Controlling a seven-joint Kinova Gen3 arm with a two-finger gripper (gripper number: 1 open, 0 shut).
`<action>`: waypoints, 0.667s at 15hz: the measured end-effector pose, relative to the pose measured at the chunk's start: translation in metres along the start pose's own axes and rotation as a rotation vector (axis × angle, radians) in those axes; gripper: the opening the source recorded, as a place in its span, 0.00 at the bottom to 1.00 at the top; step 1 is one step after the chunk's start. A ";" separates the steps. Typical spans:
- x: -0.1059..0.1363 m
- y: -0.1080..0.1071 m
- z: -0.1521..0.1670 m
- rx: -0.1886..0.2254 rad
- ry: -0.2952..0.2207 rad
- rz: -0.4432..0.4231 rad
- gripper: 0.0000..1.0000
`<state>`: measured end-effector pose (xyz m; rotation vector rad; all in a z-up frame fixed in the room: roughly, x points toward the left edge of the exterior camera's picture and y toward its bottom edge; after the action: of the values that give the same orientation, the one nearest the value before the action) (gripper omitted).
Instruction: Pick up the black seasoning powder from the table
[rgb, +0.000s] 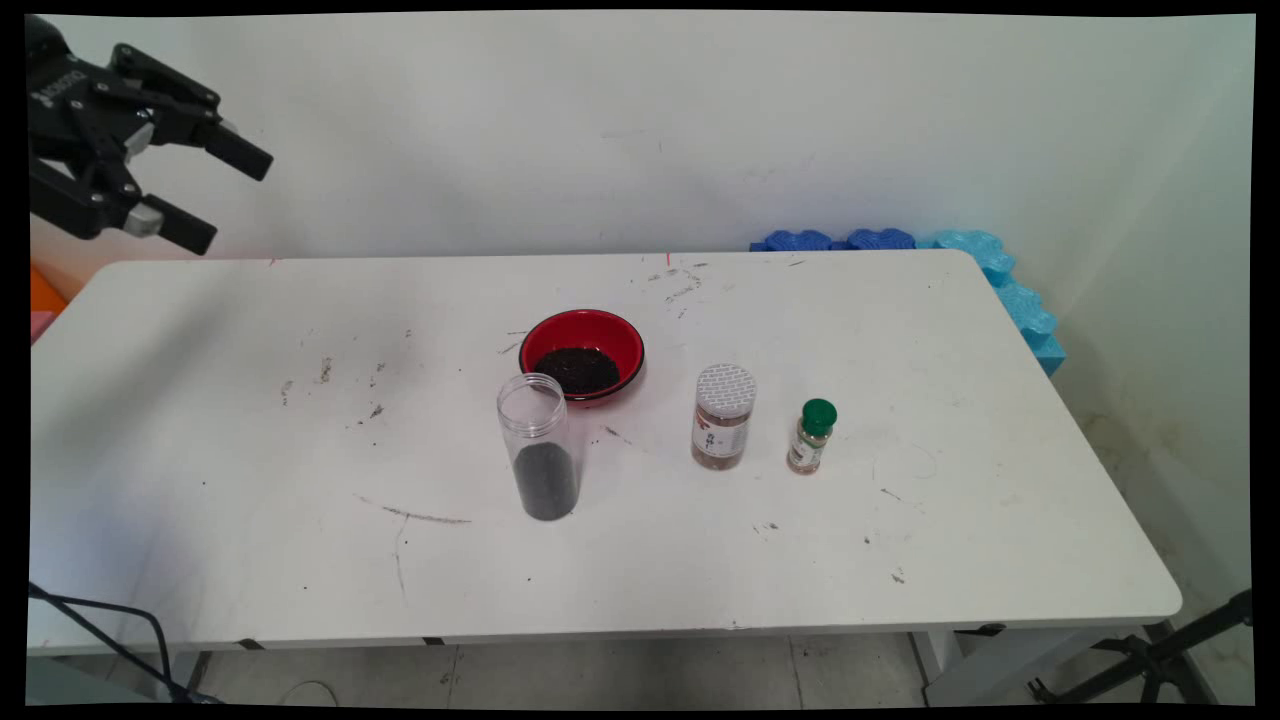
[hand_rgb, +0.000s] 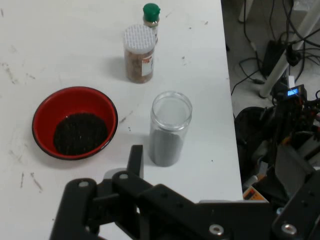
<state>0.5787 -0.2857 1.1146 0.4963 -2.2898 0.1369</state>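
My gripper (rgb: 222, 196) hangs open and empty high above the table's far left corner, far from everything. A red bowl (rgb: 582, 324) holding dark grains sits mid-table. Just in front of it stands a tall clear lidless jar (rgb: 541, 447), its lower part filled with the same dark grains. To the right stand a spice jar with a grey-white lid (rgb: 722, 416) and a small green-capped bottle (rgb: 812, 436). The hand view looks down on the bowl (hand_rgb: 75, 97), clear jar (hand_rgb: 169, 131), spice jar (hand_rgb: 139, 54) and green-capped bottle (hand_rgb: 151, 14), with one of the fingers (hand_rgb: 135, 159) below them.
Blue foam pieces (rgb: 1000, 280) lie behind the table's (rgb: 300, 560) far right corner. An orange object (rgb: 45, 290) shows at the left edge. A black stand's legs (rgb: 1150, 660) are on the floor at lower right, and cables (rgb: 110, 630) at lower left.
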 end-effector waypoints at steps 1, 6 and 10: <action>-0.001 0.000 0.000 0.000 -0.004 -0.002 1.00; -0.008 -0.001 -0.001 0.003 -0.019 -0.014 1.00; -0.014 0.000 -0.001 0.005 -0.029 -0.020 1.00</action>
<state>0.5878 -0.2814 1.1053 0.5264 -2.3123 0.1266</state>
